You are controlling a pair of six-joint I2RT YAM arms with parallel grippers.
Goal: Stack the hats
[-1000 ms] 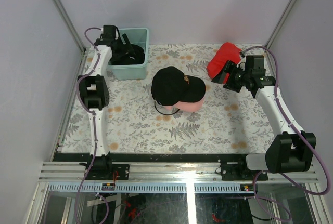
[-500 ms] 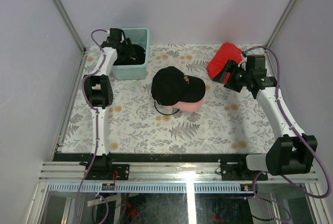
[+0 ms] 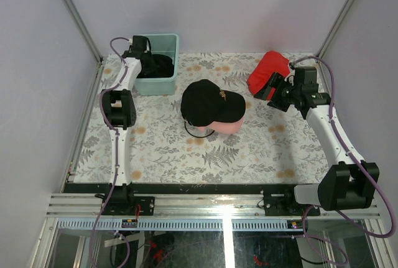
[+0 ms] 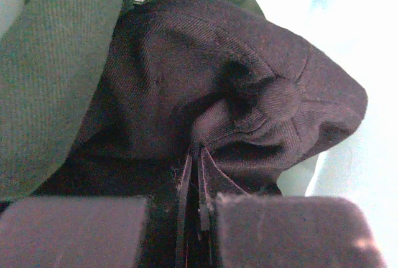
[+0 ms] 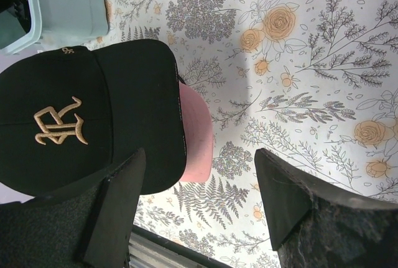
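we saw two hats in the middle of the flowery table (image 3: 261, 156). a black cap (image 3: 208, 103) with a gold sign on it sat on top of a pink cap (image 3: 229, 127), and only a bit of the pink one peeked out from under the black brim.

the left gripper (image 3: 147, 58) was down inside the green tub (image 3: 163, 83) at the far left of the table. its two fingers (image 4: 93, 231) were pressed together, pinching a fold of another dark cap (image 4: 217, 94) that lay in the tub. some dark green cloth (image 4: 56, 75) lay right beside that cap, touching it. we could not tell what that cloth was.

the right gripper (image 3: 272, 91) hung over the right side of the table, near the red cloth (image 3: 267, 69) in the far corner. its fingers (image 5: 292, 199) were spread wide with nothing between them. it pointed toward the two stacked hats but was apart from them. from its own camera we saw the black cap's gold sign (image 5: 59, 125) and the pink brim (image 5: 196, 137) under it.
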